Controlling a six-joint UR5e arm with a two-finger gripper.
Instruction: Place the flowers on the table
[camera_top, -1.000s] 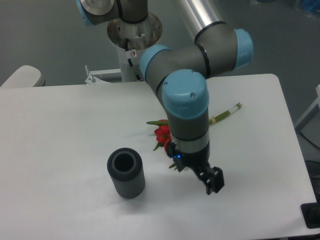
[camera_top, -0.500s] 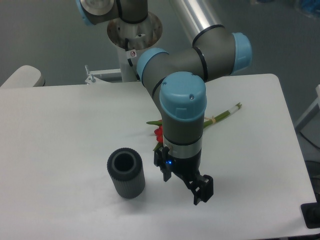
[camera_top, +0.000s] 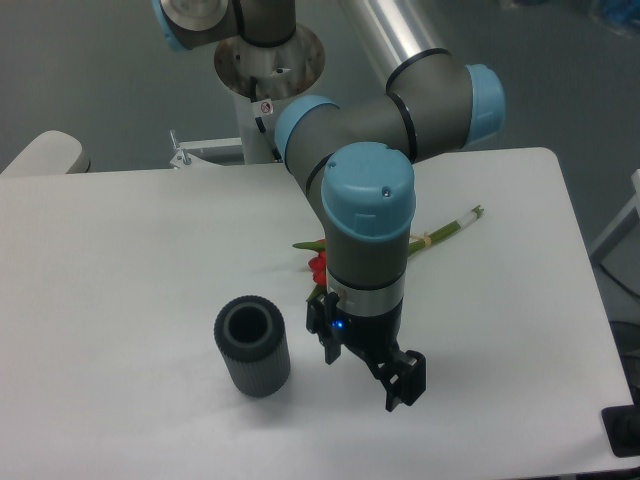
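White table fills the room's near side, and the flowers already lie flat mid-table, mostly hidden behind the arm, stems trailing far-right. The gripper holds nothing; its fingers are spread wide. Best to lift straight up, clear of the dark vase to its left.

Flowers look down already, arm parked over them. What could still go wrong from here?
1. The red tulip bunch with pale green stems lies on the white matte tabletop, mostly hidden under the arm; a low retreat might drag it.
2. The dark grey ribbed cylinder vase stands upright left of the black two-finger gripper; a leftward swing could topple it.
3. The jaws look empty, and they are wide open.
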